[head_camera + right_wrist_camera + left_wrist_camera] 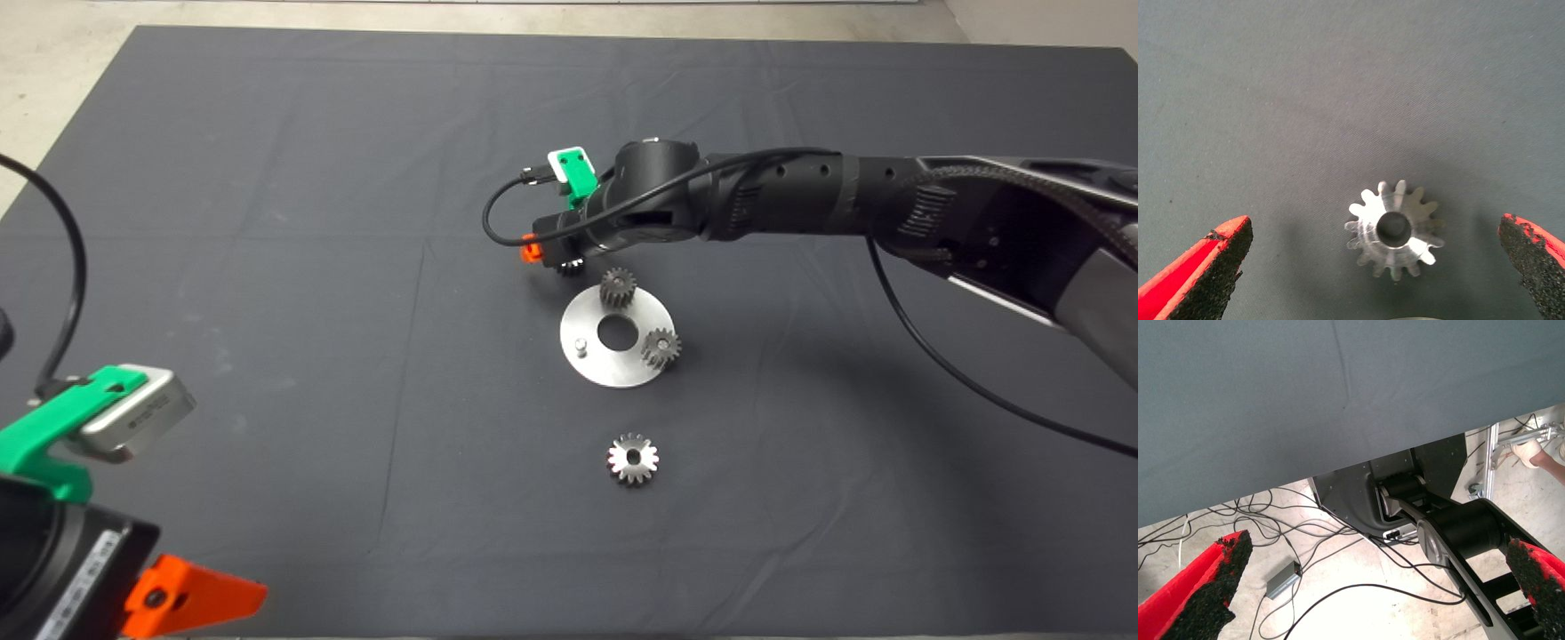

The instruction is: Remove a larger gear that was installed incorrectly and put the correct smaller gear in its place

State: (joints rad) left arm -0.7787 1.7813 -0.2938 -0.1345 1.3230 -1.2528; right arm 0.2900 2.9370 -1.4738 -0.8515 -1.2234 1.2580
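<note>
**Right pincer spread over the spare gear, peg still bare**

My right pincer [1371, 267] hangs low over the mat [267, 267], just off the round steel plate [597, 363] at about its 11 o'clock, fingers [1205, 273] spread wide and holding nothing. In my right wrist view a small gear [1395, 230] lies flat on the mat between the fingers, untouched; I judge it to be the smaller gear I need to fit.

The larger gear [632, 459] lies flat on the mat well clear of the plate, at the plate's 6 o'clock, so the removal looks done. Two dark gears sit on the plate, one [618, 288] at 12 o'clock and one [661, 348] at 3 o'clock; the peg [579, 345] at 9 o'clock stands bare.

The risks I see: the gear sits nearer one finger than the other, so closing could shove it sideways across the cloth or tip it on edge. Pads meeting tooth tips instead of flanks could let it spin or pop out.

My left pincer [191, 596] waits at the bench's lower left corner, open and empty.
</note>
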